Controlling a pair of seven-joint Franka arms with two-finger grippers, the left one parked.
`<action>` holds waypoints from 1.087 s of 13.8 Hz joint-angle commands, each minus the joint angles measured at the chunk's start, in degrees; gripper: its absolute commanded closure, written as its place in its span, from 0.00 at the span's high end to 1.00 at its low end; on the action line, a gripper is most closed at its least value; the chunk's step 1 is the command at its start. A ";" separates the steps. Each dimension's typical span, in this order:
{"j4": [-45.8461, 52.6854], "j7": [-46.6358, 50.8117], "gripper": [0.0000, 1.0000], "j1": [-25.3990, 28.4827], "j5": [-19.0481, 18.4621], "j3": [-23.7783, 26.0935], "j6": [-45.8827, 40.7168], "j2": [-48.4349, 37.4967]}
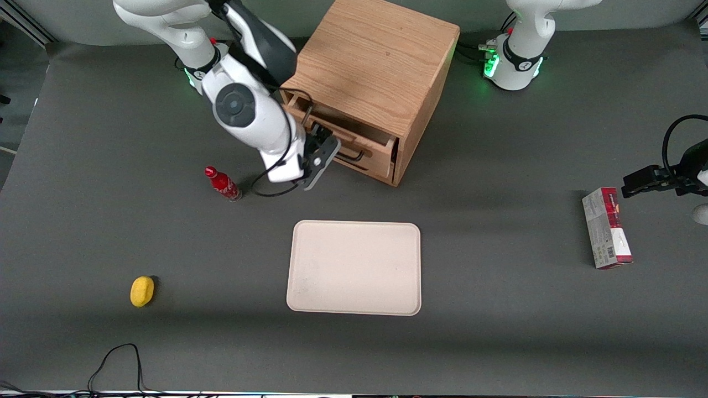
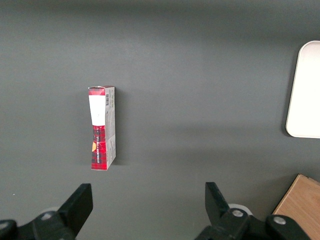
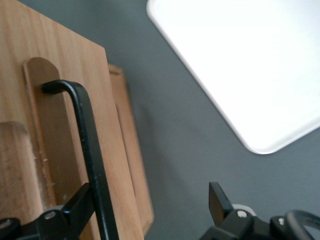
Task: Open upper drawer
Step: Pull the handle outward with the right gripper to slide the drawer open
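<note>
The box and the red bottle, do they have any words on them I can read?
None can be read.
Red and grey box: print and a barcode, too small to read.
Red bottle: white marking, too blurred to read.
Gripper, at the upper drawer handle: no text.

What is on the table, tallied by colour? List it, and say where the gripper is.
Oak wood: 1, the cabinet with its light oak upper drawer
Red: 2, small bottle, flat carton
Yellow: 1, round sponge-like lump
Cream: 1, rectangular tray
Total: 5
The gripper, fingers open, is at the upper drawer's black bar handle.
</note>
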 commanded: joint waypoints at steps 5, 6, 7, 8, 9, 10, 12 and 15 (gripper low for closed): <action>9.79 -3.56 1.00 -0.11 -1.06 -9.63 -0.51 4.88; 11.37 -5.39 1.00 -0.11 -0.98 -11.12 -0.59 6.02; 12.78 -6.45 1.00 -0.19 -0.54 -12.44 -1.12 6.90; 14.01 -6.46 1.00 -0.20 -0.36 -12.98 -2.17 7.26; 15.07 -6.46 1.00 -0.20 -0.36 -13.25 -3.31 7.26; 15.95 -6.29 1.00 -0.20 -0.27 -13.34 -4.80 7.26; 17.79 -5.41 1.00 -0.20 -0.36 -13.60 -7.70 6.48; 23.76 -4.97 1.00 -0.19 -1.76 -22.88 -13.33 5.33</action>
